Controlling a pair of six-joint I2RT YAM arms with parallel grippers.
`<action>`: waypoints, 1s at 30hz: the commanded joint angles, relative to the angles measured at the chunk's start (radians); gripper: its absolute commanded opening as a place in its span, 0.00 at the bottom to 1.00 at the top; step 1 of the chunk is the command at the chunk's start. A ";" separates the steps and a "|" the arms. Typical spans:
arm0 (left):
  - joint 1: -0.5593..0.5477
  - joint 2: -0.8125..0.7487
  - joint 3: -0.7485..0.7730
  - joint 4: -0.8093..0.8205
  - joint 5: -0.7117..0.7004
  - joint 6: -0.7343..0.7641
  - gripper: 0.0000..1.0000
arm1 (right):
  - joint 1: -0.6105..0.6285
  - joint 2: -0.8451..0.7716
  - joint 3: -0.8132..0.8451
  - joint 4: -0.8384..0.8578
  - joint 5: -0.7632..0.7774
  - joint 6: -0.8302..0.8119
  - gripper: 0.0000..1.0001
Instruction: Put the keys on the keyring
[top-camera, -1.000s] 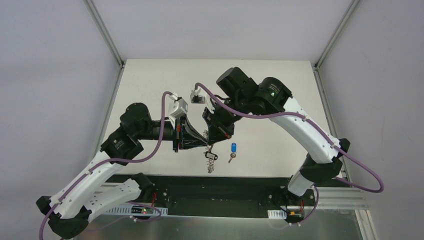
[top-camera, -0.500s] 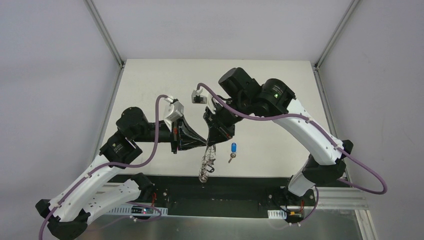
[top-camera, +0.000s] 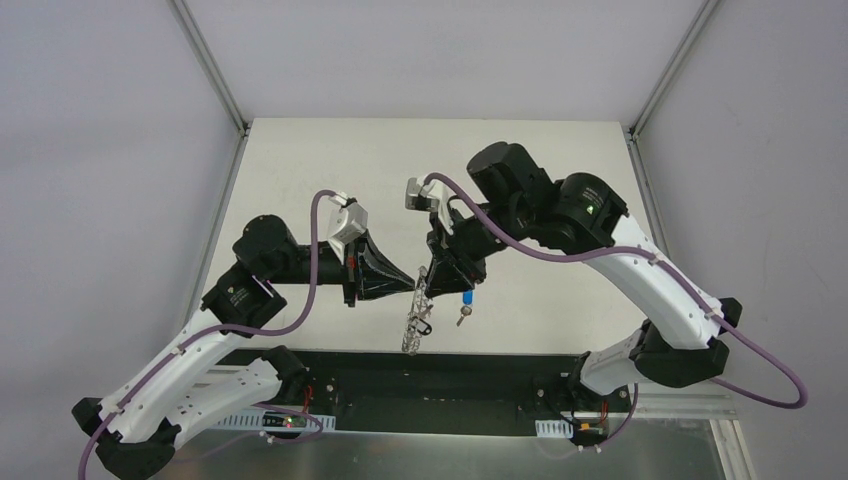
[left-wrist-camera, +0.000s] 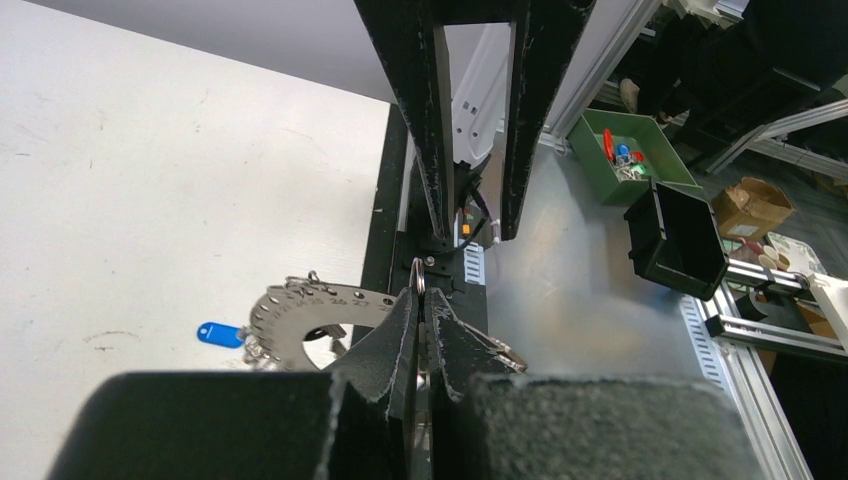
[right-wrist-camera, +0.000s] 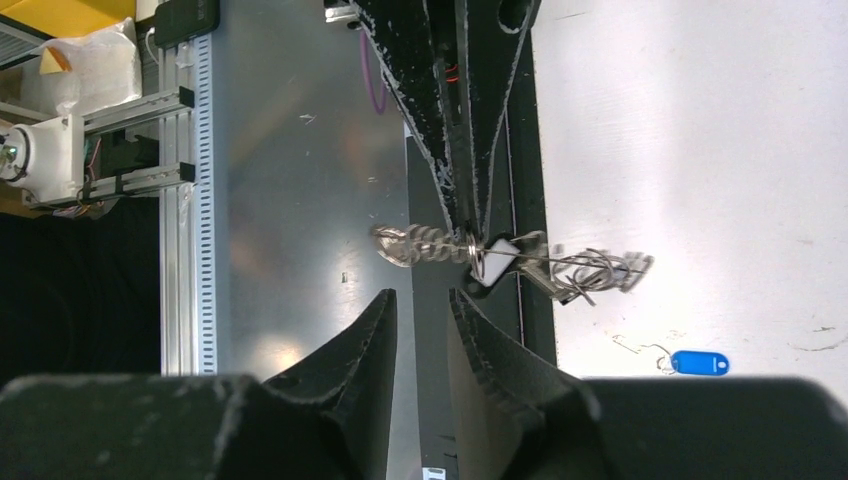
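Off the table, past the bare metal plate (right-wrist-camera: 290, 150): a green bin (left-wrist-camera: 600, 135) of small red and blue items and an open black box (left-wrist-camera: 680, 240). Only the left wrist view shows these.

Near edge: a black base strip (top-camera: 500, 375) runs along the near side of the white tabletop (top-camera: 330, 170). The large silvery metal keyring bristling with small wire loops (top-camera: 415, 322) hangs from the left gripper (top-camera: 414, 286), with its lower end about level with that edge.

Left gripper: its jaws are pressed together on a wire ring at the top of the keyring. The top view shows only the black fingers converging there. The left wrist view shows the pinch itself, a thin ring standing up between the closed fingertips (left-wrist-camera: 385, 340). Left of them is a flat curved metal plate with stamped numbers, part of the bunch.

Right gripper (top-camera: 437, 288): it sits just right of the left one. In the right wrist view its fingers (right-wrist-camera: 365, 350) stand apart with a narrow clear gap and nothing held. The keyring lies just beyond the tips, untouched. The left wrist view agrees, showing two black fingers with daylight between them.

Small key with an oval blue plastic cap (top-camera: 466, 297): it lies on the tabletop just right of the keyring, metal shank toward the near edge. The right gripper partly overhangs it in the top view. Both wrist views show it lying free, apart from the keyring.
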 joint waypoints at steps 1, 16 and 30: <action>0.002 -0.029 0.001 0.108 -0.002 -0.027 0.00 | 0.007 -0.078 -0.087 0.120 0.045 0.018 0.29; 0.002 -0.100 -0.079 0.355 -0.099 -0.156 0.00 | 0.017 -0.529 -0.822 1.049 0.131 0.103 0.35; 0.002 -0.114 -0.160 0.598 -0.155 -0.247 0.00 | 0.063 -0.539 -0.906 1.302 0.195 0.047 0.33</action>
